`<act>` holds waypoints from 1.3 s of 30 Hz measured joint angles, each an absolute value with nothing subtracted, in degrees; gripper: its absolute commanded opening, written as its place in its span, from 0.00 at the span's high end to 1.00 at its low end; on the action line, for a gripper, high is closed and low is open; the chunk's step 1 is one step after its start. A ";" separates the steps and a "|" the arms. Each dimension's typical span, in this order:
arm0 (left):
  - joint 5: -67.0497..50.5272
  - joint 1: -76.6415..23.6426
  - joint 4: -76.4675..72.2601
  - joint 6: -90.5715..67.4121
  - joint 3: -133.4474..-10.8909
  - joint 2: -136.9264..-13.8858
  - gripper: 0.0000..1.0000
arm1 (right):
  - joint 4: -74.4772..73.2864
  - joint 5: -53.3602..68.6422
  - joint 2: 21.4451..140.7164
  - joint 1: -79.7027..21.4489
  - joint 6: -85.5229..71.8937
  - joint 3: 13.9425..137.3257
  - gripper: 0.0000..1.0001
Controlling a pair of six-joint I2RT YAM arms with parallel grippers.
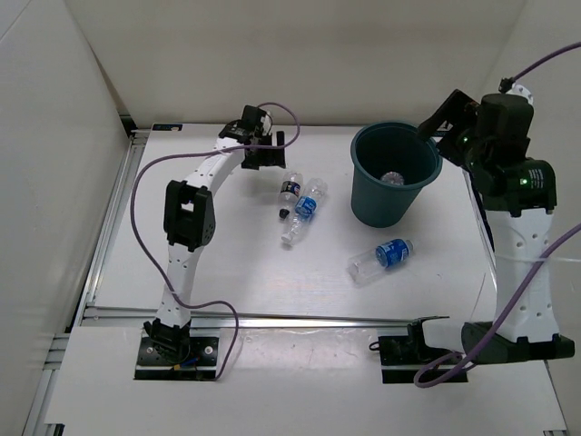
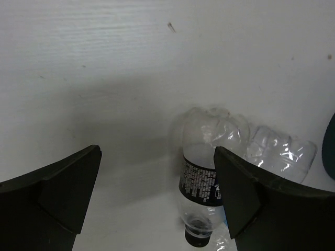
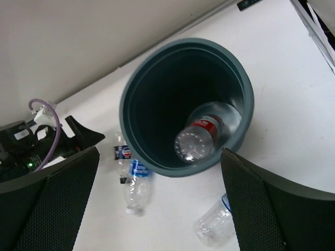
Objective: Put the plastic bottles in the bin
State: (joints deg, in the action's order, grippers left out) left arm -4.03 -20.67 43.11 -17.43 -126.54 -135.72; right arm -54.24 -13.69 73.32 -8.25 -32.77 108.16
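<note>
From above, the bin [image 1: 381, 204] stood at the far right of the bench [image 1: 227, 263], with the red-labelled bottle [image 1: 392, 178] showing only as a pale glint inside it. Three bottles lay outside. The dark-labelled bottle [image 1: 290, 193] and a blue-labelled bottle [image 1: 310, 203] touched side by side, left of the bin. The second blue-labelled bottle [image 1: 381, 257] lay nearer, in front of the bin. The left tool [image 1: 272, 145] hung near the pair, and the right tool [image 1: 431, 123] sat over the bin's far rim.

The left wrist view showed its tool's fingers wide apart and empty. The dark-labelled bottle lay close to the right finger, not centred, and its neighbour was half hidden behind that finger. Closing from there would catch the dark-labelled bottle at most. It could also nudge the round, thin-walled one into rolling or slipping out.

The right wrist view had its fingers apart with nothing between them. Only this view made out the red label, deep in the bin. The left wrist view missed the second blue-labelled bottle altogether.
</note>
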 measured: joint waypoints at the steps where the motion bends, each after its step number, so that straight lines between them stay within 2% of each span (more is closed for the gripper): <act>1: -5.34 -20.75 43.55 -17.15 -125.86 -136.09 0.00 | -54.54 -13.61 72.42 -8.05 -32.73 106.85 0.00; 13: -13.06 -26.98 43.62 -15.31 -125.21 -136.51 0.00 | -60.51 -12.21 67.53 -7.62 -32.45 99.57 0.00; 24: -11.35 -26.96 43.40 -16.14 -119.59 -136.55 0.00 | -60.55 -12.12 66.94 -7.62 -31.79 99.55 0.00; 26: -11.53 -26.85 43.33 -16.23 -119.46 -136.55 0.06 | -60.58 -12.29 66.89 -7.62 -31.66 99.53 0.00; 28: -11.99 -26.85 42.85 -16.53 -118.72 -136.55 0.25 | -60.60 -12.43 66.85 -7.62 -31.48 99.53 0.00; 30: -12.88 -26.85 42.61 -16.47 -117.43 -136.55 0.50 | -60.62 -12.56 66.78 -7.62 -31.44 99.53 0.00; 31: -14.06 -26.79 42.06 -16.32 -116.51 -136.42 0.67 | -60.66 -12.73 66.78 -7.62 -31.44 99.53 0.00; 36: -15.03 -25.91 41.63 -17.15 -114.69 -135.13 0.69 | -60.84 -13.34 66.76 -7.62 -31.33 99.24 0.00; 39: -14.24 -24.69 43.77 -18.41 -117.64 -135.13 0.68 | -61.21 -13.89 66.85 -7.62 -31.29 99.07 0.00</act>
